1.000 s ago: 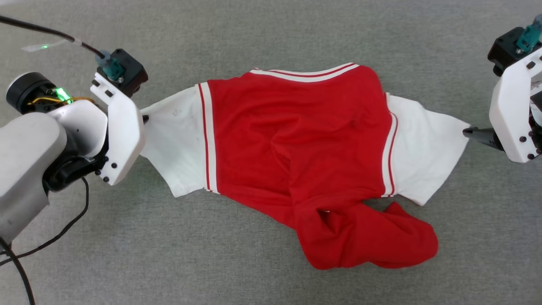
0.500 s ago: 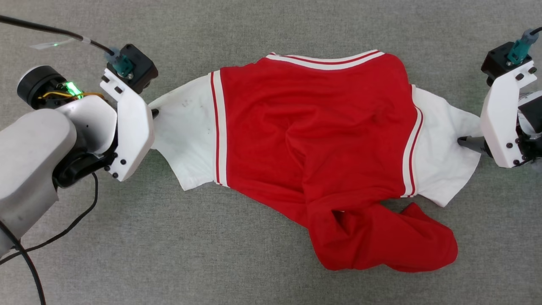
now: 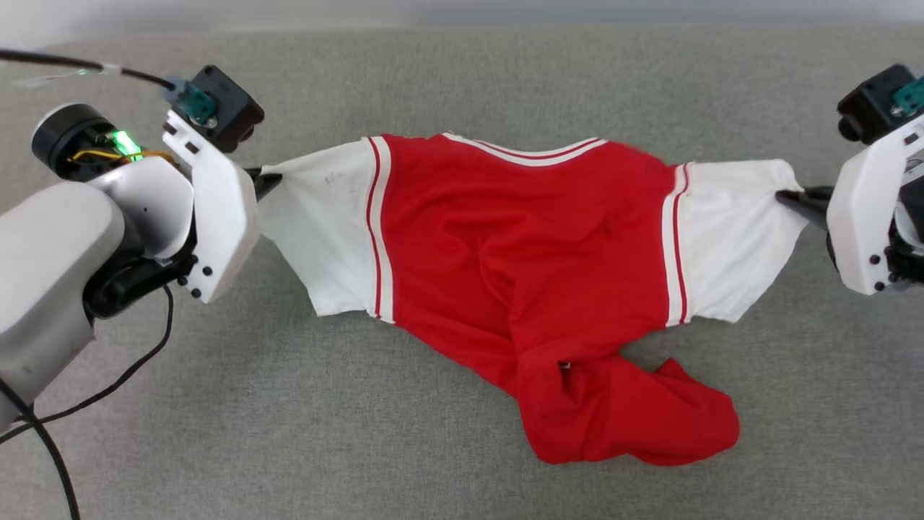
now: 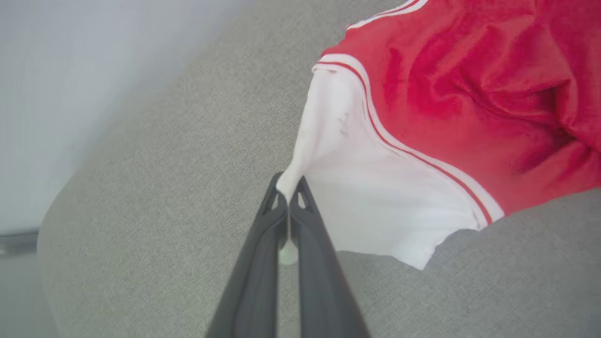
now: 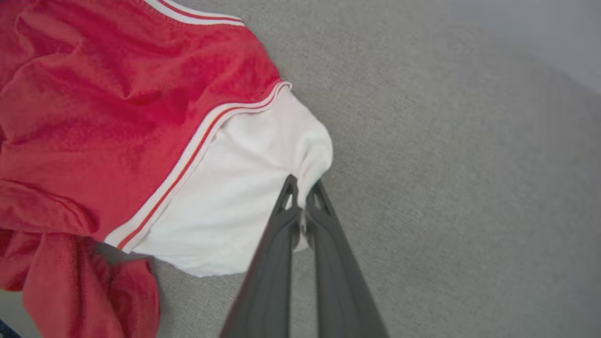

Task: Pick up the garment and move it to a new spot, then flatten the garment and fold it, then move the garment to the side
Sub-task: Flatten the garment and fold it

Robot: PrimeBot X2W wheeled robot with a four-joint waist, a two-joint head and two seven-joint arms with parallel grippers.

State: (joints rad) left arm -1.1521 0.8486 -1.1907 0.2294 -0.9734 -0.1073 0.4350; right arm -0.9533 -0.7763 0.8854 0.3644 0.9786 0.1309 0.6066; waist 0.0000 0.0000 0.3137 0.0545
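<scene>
The garment [image 3: 527,253], a red jersey with white sleeves and striped trim, hangs stretched between my two grippers above the grey surface [image 3: 289,404]. Its red lower part sags in a bunched heap [image 3: 628,419] on the surface at lower right. My left gripper [image 3: 268,182] is shut on the tip of the left white sleeve [image 4: 375,197]; the left wrist view shows cloth pinched between the dark fingers [image 4: 263,244]. My right gripper [image 3: 785,198] is shut on the edge of the right white sleeve [image 5: 235,197], with fabric gathered at the fingertips [image 5: 300,188]. No print is visible.
A grey fabric surface lies under everything, with a pale wall [image 3: 462,11] beyond its far edge. A black cable [image 3: 108,390] loops below my left arm at the lower left. The surface's rounded corner [image 4: 51,220] shows in the left wrist view.
My right gripper has shut on the right sleeve and moved up. Both sleeves are now lifted and pulled taut, and the shirt's upper edge has straightened. The camera view has shifted.
</scene>
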